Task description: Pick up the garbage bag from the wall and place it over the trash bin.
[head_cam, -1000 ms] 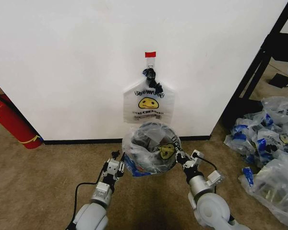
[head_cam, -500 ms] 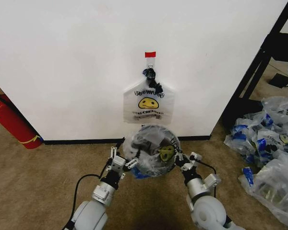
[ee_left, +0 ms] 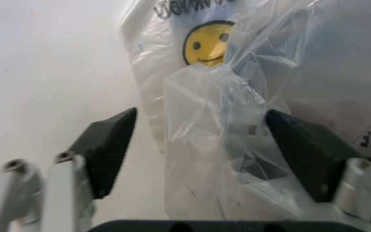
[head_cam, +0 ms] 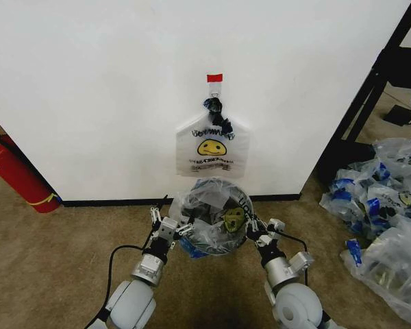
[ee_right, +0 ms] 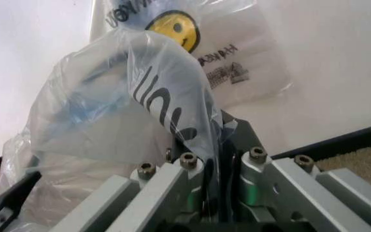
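The garbage bag (head_cam: 211, 218) lies below a hung bag (head_cam: 212, 149) on the wall (head_cam: 96, 89).

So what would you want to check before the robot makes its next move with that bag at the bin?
1. Right gripper holding the garbage bag: ok, its fingers are shut on a fold of plastic.
2. Left gripper holding the bag: not ok, its fingers stand apart with plastic loose between them.
3. Bag over the trash bin: ok on top, the dark bin shows through the plastic; covered all round the rim: cannot tell.
4. Other smiley bag out of the way: ok, it hangs from the wall hook above both grippers.
5. Fire extinguisher out of the arms' way: ok, far off to the left.
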{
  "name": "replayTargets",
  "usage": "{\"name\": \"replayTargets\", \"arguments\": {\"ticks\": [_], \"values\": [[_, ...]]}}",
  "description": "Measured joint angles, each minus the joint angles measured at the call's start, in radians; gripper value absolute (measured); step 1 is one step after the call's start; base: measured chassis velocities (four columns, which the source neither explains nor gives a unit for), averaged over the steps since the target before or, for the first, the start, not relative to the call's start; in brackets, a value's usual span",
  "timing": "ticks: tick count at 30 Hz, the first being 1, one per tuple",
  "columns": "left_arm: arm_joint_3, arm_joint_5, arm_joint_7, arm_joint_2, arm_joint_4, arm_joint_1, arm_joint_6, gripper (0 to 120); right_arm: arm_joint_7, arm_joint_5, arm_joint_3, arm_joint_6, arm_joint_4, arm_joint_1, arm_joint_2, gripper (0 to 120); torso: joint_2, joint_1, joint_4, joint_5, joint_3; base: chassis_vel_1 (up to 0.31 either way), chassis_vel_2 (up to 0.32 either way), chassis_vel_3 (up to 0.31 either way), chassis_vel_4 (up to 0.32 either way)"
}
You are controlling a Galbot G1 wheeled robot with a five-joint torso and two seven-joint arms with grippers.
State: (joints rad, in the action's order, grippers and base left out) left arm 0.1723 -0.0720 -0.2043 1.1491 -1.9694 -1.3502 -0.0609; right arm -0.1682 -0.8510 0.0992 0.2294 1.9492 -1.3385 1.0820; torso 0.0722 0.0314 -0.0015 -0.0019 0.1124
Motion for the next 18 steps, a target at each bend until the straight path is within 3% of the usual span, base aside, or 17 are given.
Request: {"name": "replayTargets", "arguments": {"ticks": [11, 16, 18], "values": [[0.011, 0.013, -0.035, -0.008, -0.020, 0.006, 0.026, 39, 0.001, 0.002, 0.002, 0.000, -0.003, -0.002, 0.000, 2, 0.000, 0.000, 0.0000, 0.0000, 0.000, 0.000, 0.000, 0.000, 0.000], [0.017, 0.016, -0.042, -0.011, -0.007, 0.010, 0.025, 42, 0.002, 0.002, 0.006, 0.000, -0.003, -0.004, 0.000, 2, 0.000, 0.000, 0.0000, 0.0000, 0.000, 0.000, 0.000, 0.000, 0.000], [0.018, 0.018, -0.043, -0.014, -0.007, 0.008, 0.025, 52, 0.004, 0.002, 0.008, 0.000, -0.003, -0.007, -0.001, 2, 0.000, 0.000, 0.0000, 0.0000, 0.000, 0.000, 0.000, 0.000, 0.000]]}}
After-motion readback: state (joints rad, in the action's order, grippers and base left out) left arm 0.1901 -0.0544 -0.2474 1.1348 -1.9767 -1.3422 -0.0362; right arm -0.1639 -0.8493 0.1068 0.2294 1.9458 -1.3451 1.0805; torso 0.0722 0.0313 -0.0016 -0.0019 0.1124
